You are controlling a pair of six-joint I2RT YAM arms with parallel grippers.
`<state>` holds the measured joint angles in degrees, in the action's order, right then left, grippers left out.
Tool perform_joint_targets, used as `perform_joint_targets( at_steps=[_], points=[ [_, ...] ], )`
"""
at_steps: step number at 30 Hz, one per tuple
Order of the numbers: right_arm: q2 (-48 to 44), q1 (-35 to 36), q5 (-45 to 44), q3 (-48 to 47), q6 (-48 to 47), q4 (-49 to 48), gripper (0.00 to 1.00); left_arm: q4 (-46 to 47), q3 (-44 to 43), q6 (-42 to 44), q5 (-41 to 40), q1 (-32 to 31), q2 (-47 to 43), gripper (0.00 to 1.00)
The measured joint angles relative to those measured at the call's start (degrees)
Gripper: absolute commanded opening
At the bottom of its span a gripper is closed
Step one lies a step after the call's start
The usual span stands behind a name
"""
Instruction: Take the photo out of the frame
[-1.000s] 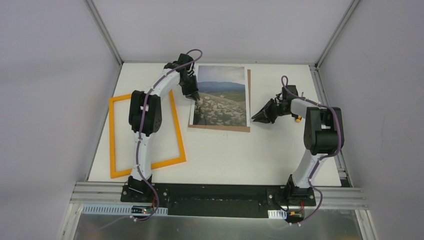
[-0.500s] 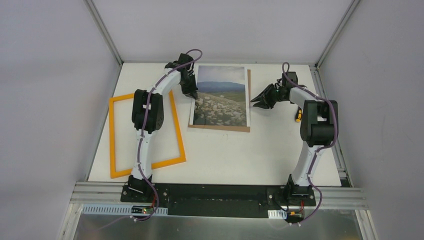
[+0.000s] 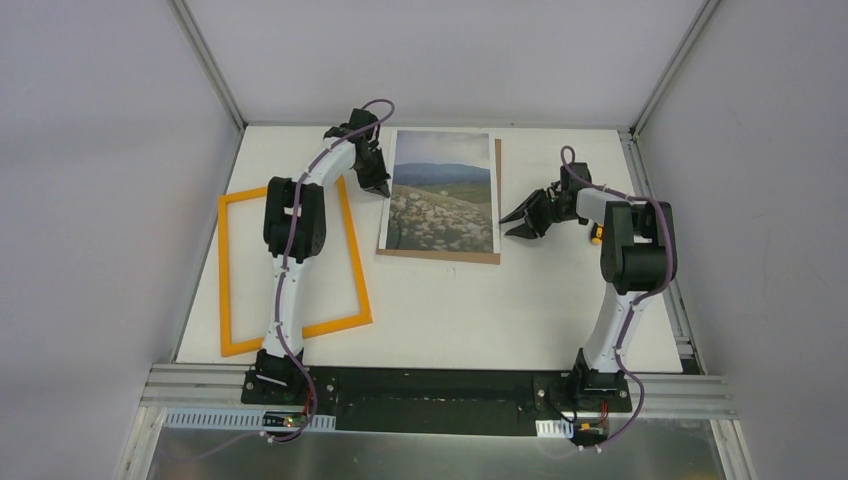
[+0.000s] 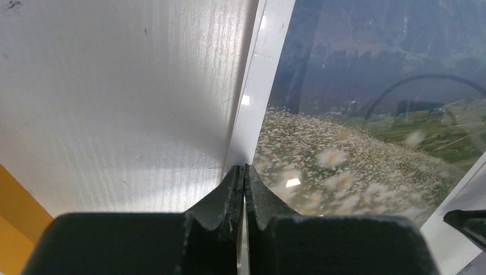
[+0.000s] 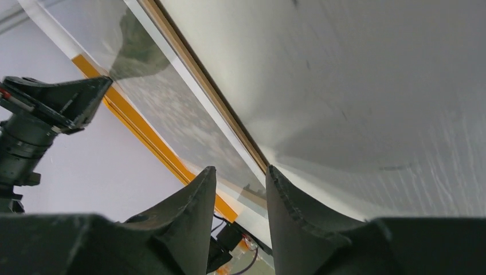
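Right, status from the near edge outward.

Left side of the table (image 3: 450, 310): the frame (image 3: 297, 330) lies flat, orange face up, turned slightly off square. Bare table surface shows through its opening. The left arm's elbow sits above its opening.

Further back and to the right, apart from the frame: the photo (image 3: 443, 190) lies flat, face up, portrait format, sky at the far end. It's out of the frame. It sits on the brown backing board (image 3: 497, 200), which shows as a thin strip along the photo's right side and its near edge.

The left gripper (image 3: 381, 188) is at the photo's left edge, roughly halfway along it. In the wrist view its fingers (image 4: 226, 197) are pressed together. The tips point right at the white border where it meets the table. It possibly has the border nipped, but the angle is too flat to tell. The photo looks flat on the board from above.

The right gripper (image 3: 508, 227) is on the other side, just beside the board's right edge and pointing at it. Its fingers (image 5: 189, 212) are spread with nothing between them. In its wrist view the gap looks onto the board's brown edge, with the photo behind it. The frame's orange rail and the left gripper show beyond that. It sits low over the table, and I can't tell whether it touches.
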<state>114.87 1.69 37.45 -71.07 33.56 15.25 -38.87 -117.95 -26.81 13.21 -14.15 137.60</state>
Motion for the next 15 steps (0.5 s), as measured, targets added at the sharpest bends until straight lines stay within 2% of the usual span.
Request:
perform_joint_targets(
  at_steps=[7,15],
  points=[
    [-2.27,0.0,2.08,4.33,-2.1,1.05,0.41,1.2,1.11,-0.87,0.46,0.0,-0.22,0.0],
    [-3.65,0.07,3.32,7.43,-0.63,-0.59,0.6,1.51,1.22,-1.36,1.36,0.02,-0.26,0.0]
  ],
)
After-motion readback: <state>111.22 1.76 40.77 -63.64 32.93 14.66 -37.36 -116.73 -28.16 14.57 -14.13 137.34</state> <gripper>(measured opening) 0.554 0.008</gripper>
